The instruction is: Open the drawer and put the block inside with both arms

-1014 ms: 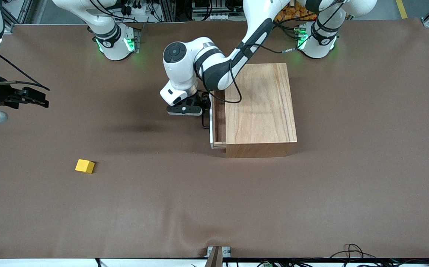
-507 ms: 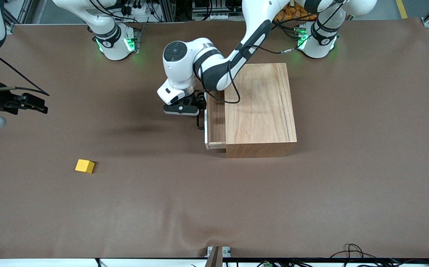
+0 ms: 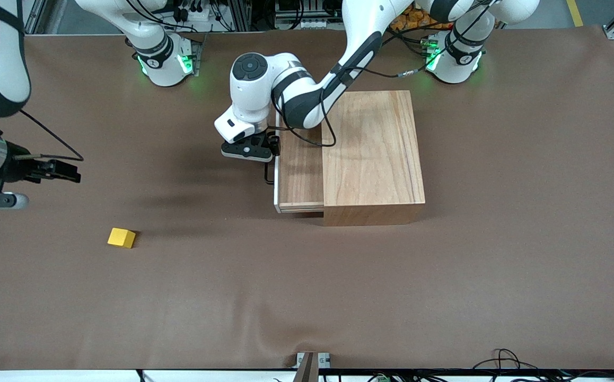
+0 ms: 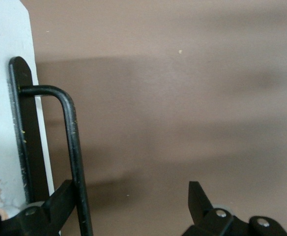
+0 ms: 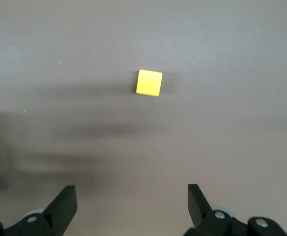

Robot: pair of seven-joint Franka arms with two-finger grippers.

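Drawer [image 3: 299,168] of light wood, white-fronted, stands part-out of plain wooden box [image 3: 373,156], left gripper [image 3: 256,154] hooking its black wire handle [image 4: 71,147] with fingers spread, while right gripper [image 5: 131,206], spread wide, hangs above small yellow cube [image 3: 121,237] lying toward the right arm's end, likely lining up to grasp.

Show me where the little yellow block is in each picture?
Front view: the yellow block lies on the brown table cover, toward the right arm's end, nearer to the camera than the wooden box.
Left wrist view: not in it; only the drawer's black handle shows.
Right wrist view: it lies on the cover, ahead of the open right gripper.
Shared landmark: the brown table cover.
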